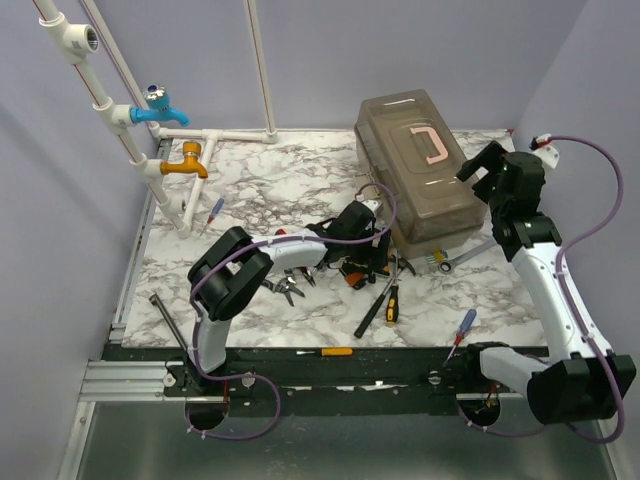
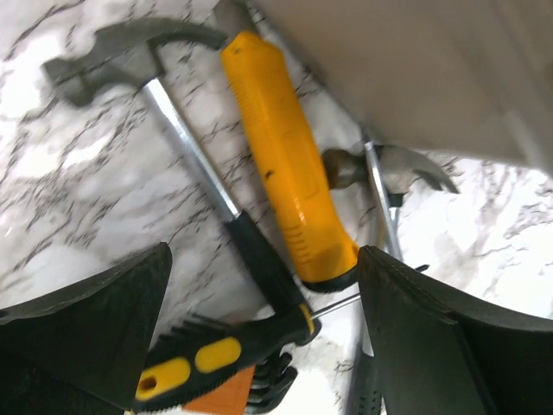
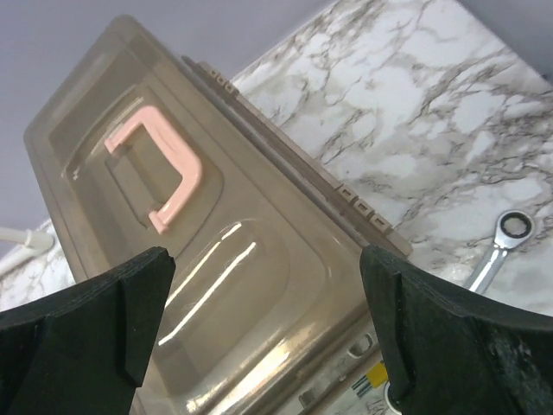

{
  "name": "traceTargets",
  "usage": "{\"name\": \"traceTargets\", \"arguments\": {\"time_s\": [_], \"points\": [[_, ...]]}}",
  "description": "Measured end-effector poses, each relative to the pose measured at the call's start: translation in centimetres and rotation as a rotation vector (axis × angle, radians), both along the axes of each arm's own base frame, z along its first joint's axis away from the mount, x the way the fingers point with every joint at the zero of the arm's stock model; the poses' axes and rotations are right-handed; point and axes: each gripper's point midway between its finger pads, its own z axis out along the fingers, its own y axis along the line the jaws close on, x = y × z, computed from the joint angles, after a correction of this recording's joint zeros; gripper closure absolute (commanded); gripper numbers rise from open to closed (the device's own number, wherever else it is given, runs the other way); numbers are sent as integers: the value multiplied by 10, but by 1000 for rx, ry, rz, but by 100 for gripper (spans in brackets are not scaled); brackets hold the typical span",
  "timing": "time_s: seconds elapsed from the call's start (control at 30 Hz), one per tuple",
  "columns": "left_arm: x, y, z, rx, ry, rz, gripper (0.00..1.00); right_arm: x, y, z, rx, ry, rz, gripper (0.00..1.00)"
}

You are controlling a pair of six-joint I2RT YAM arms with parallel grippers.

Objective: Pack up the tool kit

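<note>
A marble-patterned worktop seen from above, with two robot arms reaching from its near edge.

The left jaws are spread wide and grip nothing. Their two black fingers frame a heap of loose tools lying on the worktop below. In the gap between them lies a claw hammer with a steel shaft and a black grip, its head pointing away from the jaws. Just beside it, toward the right finger, lies a thick yellow handle, touching or nearly touching the hammer's shaft. Beyond that handle, the head of a second hammer shows in part. Something orange sits nearest the jaws, too cut off to identify.

The toolbox, beige-grey with a smoky see-through lid, stands just beyond the left jaws and directly beneath the right ones. Its lid is closed and its pink handle lies flat on top.

The right jaws are also spread wide and empty, hanging above the lid without touching it. The pink handle lies ahead of their left finger. Off to the side of their right finger, a ring spanner lies on the worktop just beside the box.

Well apart from both jaws, near the worktop's front edge, lie a red-and-blue screwdriver and a thin yellow-handled screwdriver.
</note>
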Motion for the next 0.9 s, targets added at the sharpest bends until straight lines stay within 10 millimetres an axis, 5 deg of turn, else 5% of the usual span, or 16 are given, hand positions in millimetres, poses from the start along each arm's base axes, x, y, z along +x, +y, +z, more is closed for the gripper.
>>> {"name": "traceTargets", "arguments": {"time_s": [0.17,0.23,0.6,0.9], "points": [[1,-24,3,-113,19,-62,34,22,18,-32,30,85,89,0],[-1,-32,2,-148,24,-90,40,30,26,-30,49,67,130,0],[-31,-57,0,-217,85,-134,47,61,43,-28,121,-9,255,9],[-75,-81,-1,-231,132,-191,47,80,57,-28,173,-104,339,11]]}}
